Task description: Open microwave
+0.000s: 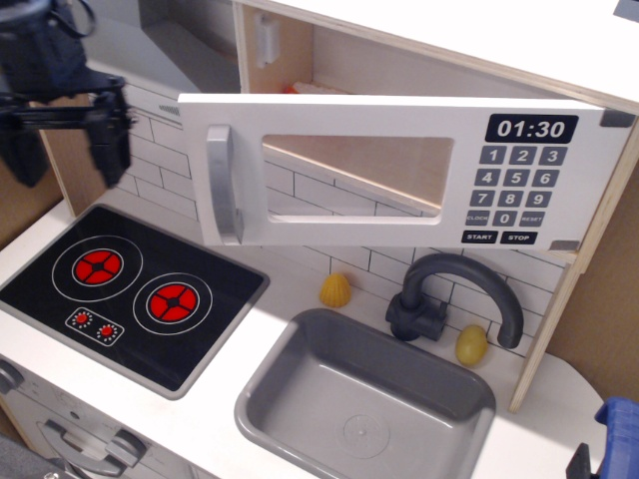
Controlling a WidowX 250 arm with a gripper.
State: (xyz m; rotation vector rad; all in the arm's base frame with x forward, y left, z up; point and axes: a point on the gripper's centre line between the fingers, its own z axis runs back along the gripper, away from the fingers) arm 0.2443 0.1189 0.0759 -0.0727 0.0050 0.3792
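The microwave [599, 70] of pale wood hangs above the sink. Its white door [419, 175] is swung open toward me, with a clear window, a grey vertical handle [222, 185] at its left edge and a black keypad with a 01:30 clock at its right. The pale wooden inside shows above the door. My gripper [65, 145] is at the far left above the stove, well apart from the handle. Its two black fingers [108, 140] point down, spread open, and hold nothing.
A black stove top [130, 289] with two red burners lies at the left. A grey sink [364, 399] and dark faucet [449, 294] are in the middle. Two yellow toys [335, 289] [471, 344] stand by the tiled wall. A blue object [619, 434] is at the right edge.
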